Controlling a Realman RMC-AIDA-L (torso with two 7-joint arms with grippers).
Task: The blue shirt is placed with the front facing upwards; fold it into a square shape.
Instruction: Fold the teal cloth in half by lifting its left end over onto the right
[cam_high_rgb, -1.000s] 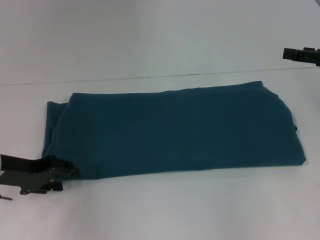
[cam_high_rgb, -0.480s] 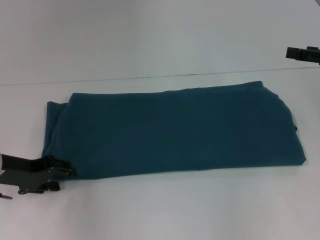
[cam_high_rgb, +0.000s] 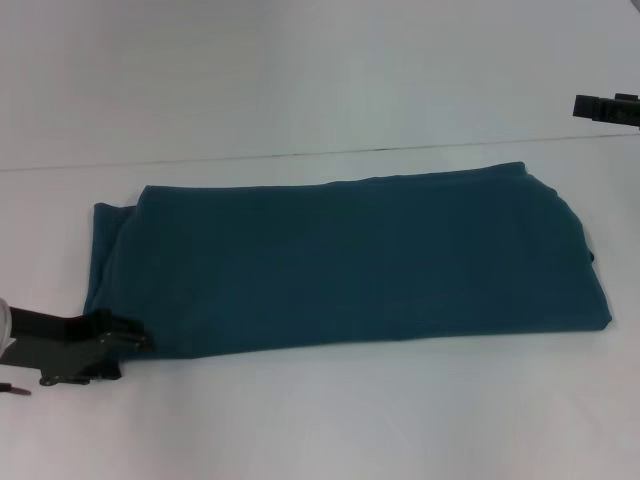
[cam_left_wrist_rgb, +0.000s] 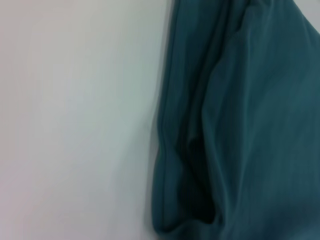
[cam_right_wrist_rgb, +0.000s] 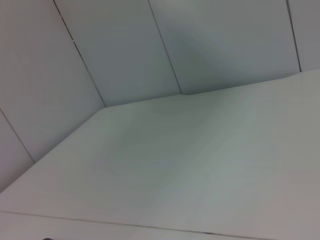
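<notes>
Where shirt (cam_high_rgb: 350, 262) corner touches left pincer (cam_high_rgb: 128, 340)

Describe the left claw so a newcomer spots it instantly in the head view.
Start at the white table, then the long folded dark teal-blue shirt across it. At the shirt's near left corner sits the left claw, a black bracketed metal piece, unlike the right claw raised far right.

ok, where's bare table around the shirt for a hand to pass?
Bare table runs along the near edge of the blue shirt and behind it. Crowded only at its near-left corner, where the left gripper sits. Right gripper is far right, clear.
</notes>
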